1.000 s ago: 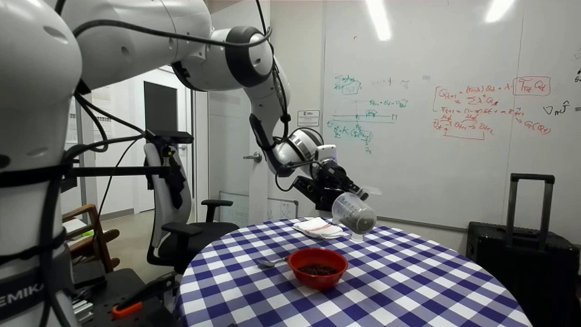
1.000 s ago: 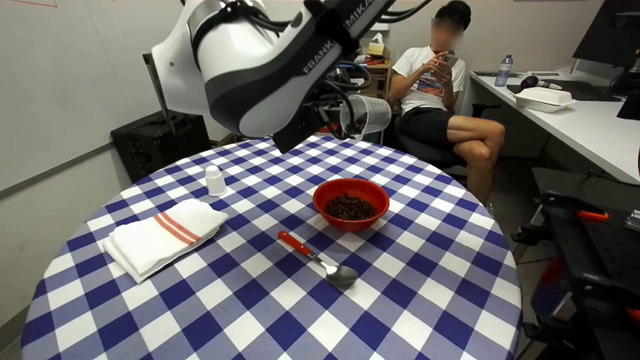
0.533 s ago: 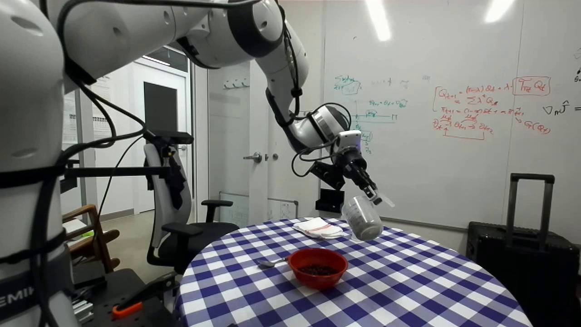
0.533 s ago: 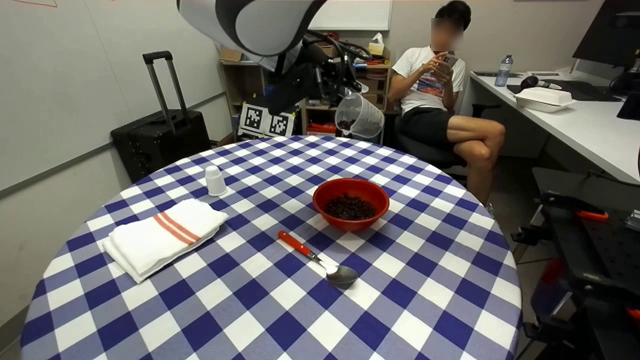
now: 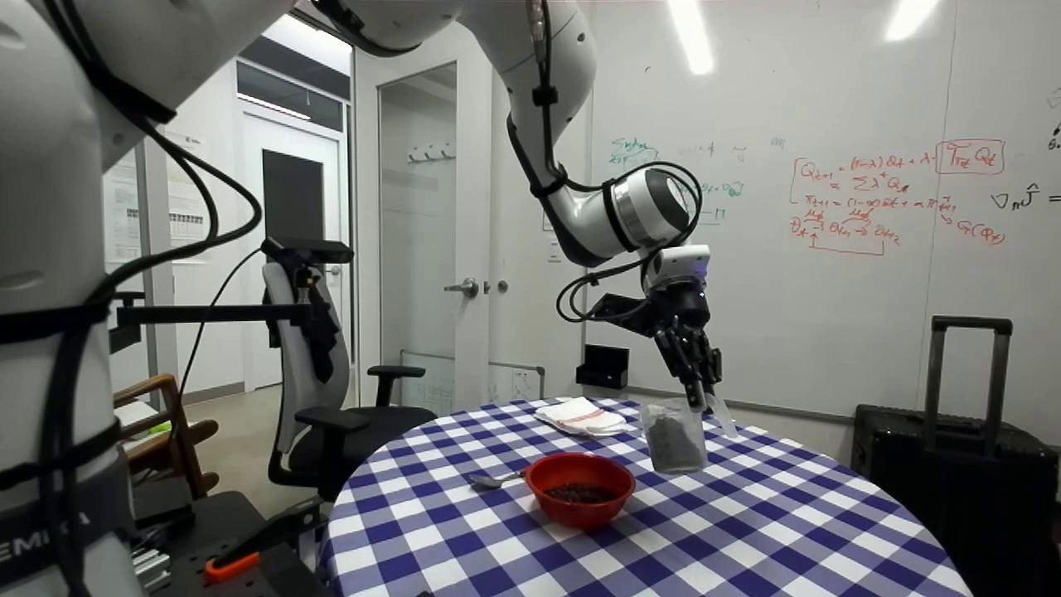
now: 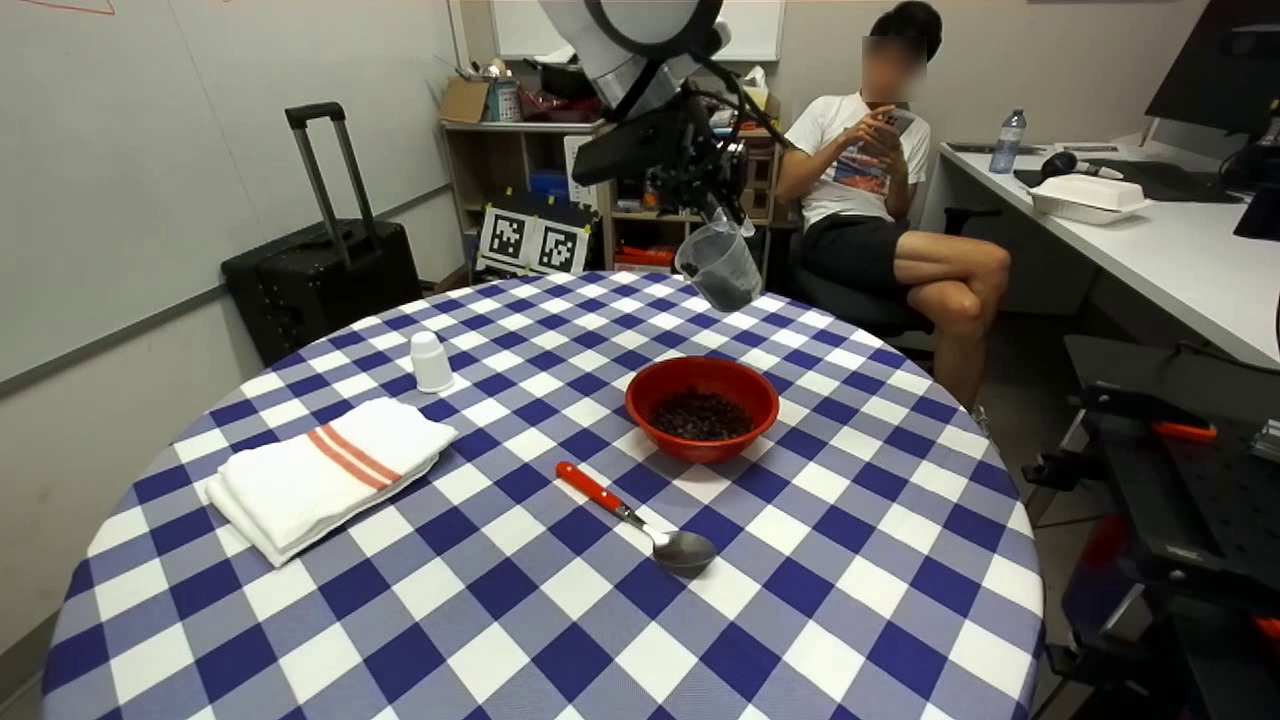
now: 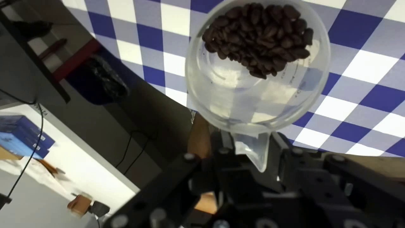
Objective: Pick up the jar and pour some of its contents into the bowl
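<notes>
The jar (image 5: 673, 439), see-through with dark beans inside, hangs above the table, slightly tilted with its mouth up. It also shows in an exterior view (image 6: 722, 270). In the wrist view the jar (image 7: 234, 95) shows its open mouth and beans heaped toward one side. My gripper (image 5: 706, 398) is shut on the jar's handle; in the wrist view the fingers (image 7: 251, 141) sit on both sides of the handle. The red bowl (image 5: 580, 516) stands on the table, apart from the jar, with dark beans in it; it also shows in an exterior view (image 6: 700, 448).
A spoon with a red handle (image 6: 600, 490) lies by the bowl. A folded white cloth (image 6: 330, 475) and a small white cup-like container (image 6: 431, 363) are on the round checked table (image 6: 400, 620). A person (image 6: 850, 165) sits beyond the table. A black case (image 6: 320, 280) stands behind.
The gripper and jar have moved away from the bowl and lower, to the right in an exterior view. The jar has turned from strongly tilted to nearly upright. The bowl has not moved.
</notes>
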`<control>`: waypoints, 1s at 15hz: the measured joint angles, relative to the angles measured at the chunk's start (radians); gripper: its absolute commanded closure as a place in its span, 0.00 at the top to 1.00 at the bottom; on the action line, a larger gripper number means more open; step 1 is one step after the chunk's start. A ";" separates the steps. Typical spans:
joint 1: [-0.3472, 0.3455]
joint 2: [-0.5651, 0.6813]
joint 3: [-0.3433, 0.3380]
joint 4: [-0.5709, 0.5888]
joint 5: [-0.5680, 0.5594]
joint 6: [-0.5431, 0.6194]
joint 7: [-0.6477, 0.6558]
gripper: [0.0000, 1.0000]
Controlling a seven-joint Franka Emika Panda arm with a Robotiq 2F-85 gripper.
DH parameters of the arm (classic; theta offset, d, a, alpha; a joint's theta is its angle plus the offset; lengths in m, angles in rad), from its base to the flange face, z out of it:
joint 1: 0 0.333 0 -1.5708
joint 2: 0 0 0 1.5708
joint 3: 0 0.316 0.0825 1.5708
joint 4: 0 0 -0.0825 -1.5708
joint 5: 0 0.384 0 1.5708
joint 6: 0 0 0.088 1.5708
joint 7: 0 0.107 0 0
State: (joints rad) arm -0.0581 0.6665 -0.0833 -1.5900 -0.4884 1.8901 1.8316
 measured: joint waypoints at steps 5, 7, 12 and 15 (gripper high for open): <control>-0.036 -0.142 -0.069 -0.271 0.134 0.345 0.001 0.07; -0.048 -0.182 -0.093 -0.388 0.187 0.499 0.001 0.07; -0.080 -0.215 -0.117 -0.637 0.374 0.893 -0.014 0.07; -0.097 -0.215 -0.109 -0.740 0.514 1.054 -0.072 0.07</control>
State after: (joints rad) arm -0.1551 0.4511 -0.1924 -2.3295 0.0259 2.9445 1.7597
